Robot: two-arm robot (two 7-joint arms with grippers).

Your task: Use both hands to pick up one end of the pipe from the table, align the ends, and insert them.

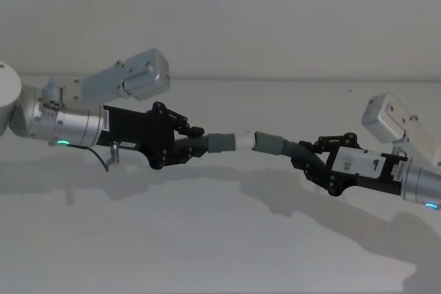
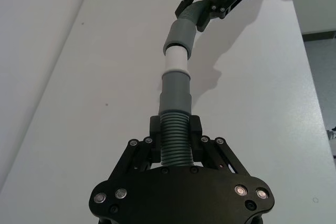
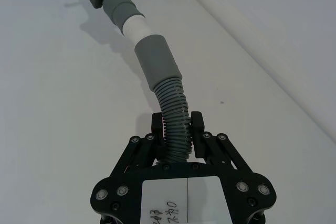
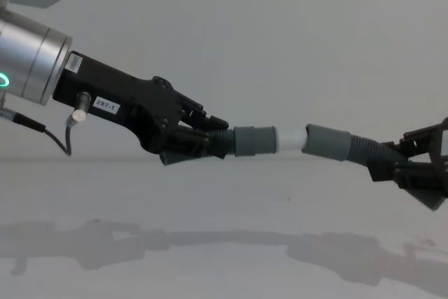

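- The table (image 1: 207,253) is lying flat and white under everything. No part of the pipe is resting on it. Both pieces are hanging in the air above it and dropping shadows on it. Being up there is giving the pieces room to be turned and lined up.
- The left gripper (image 1: 196,140) is reaching in from the left. It is squeezing tight on the ribs of the left hose piece (image 2: 175,140), right behind the smooth end. Holding so near the end is likely keeping that end stiff, so it is not drooping.
- The right gripper (image 1: 308,157) is reaching in from the right, a bit lower. It is pinching the ribs of the right hose piece (image 3: 176,114) a little farther back from the end, so this piece is curving up toward the middle.
- The two hose pieces are pointing at each other between the grippers, making almost one line. That is how they need to be for one to slide into the other.
- The left cuff (image 1: 222,142) and the right cuff (image 1: 271,141) are facing each other, mouth to mouth.
- The white tip (image 1: 244,140) is sticking out of the left cuff, and its far end is meeting the mouth of the right cuff. How far inside it is going cannot be told. Most of the tip is showing, so the push together looks not yet done.
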